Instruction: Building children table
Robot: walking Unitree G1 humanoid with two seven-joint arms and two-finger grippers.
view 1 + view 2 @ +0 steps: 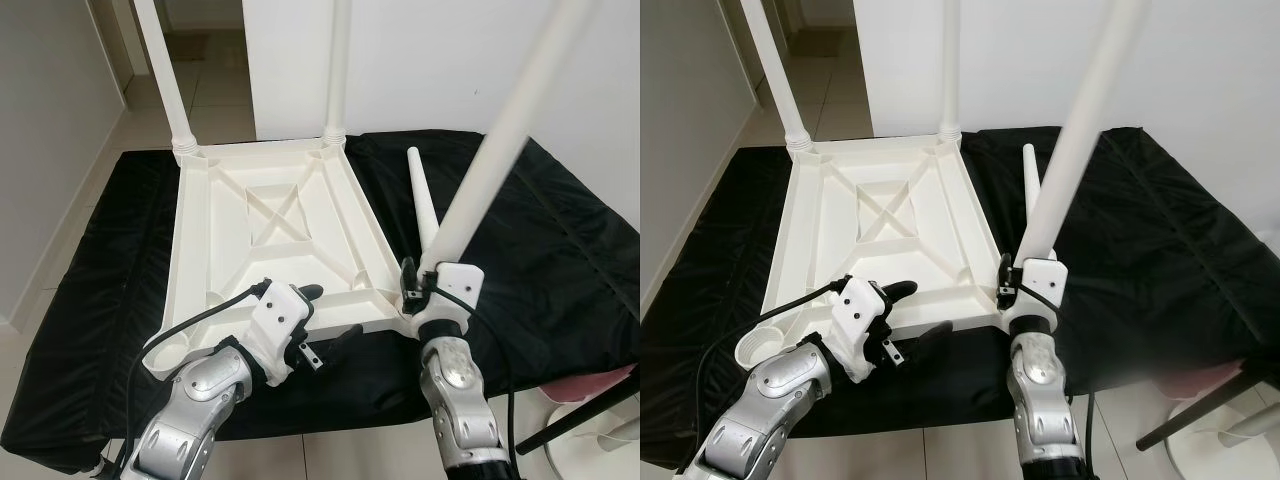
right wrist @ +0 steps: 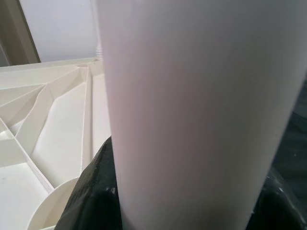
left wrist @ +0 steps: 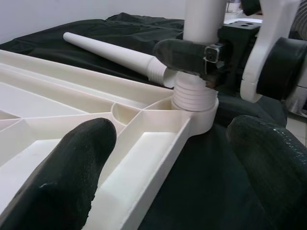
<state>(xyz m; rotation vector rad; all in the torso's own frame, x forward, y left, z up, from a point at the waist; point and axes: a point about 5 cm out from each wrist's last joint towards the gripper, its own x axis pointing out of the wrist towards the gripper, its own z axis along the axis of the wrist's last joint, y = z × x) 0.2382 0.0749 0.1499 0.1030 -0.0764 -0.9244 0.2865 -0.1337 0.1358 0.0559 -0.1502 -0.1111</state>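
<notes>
A white plastic table top (image 1: 270, 215) lies upside down on a black cloth (image 1: 560, 250). Two white legs (image 1: 168, 70) (image 1: 338, 60) stand in its far corners. My right gripper (image 1: 415, 285) is shut on a third leg (image 1: 490, 160), which leans to the right. That leg's threaded end (image 3: 194, 96) sits in the near right corner socket with threads showing. A fourth leg (image 1: 424, 200) lies loose on the cloth beside the table. My left gripper (image 1: 325, 318) is open and straddles the table's near edge. The near left socket (image 1: 170, 352) holds nothing.
The cloth covers a low surface against a white wall. Tiled floor runs along the left and the front. A pink object (image 1: 600, 385) and a white stand base (image 1: 590, 430) sit at the lower right, with a dark rod slanting past them.
</notes>
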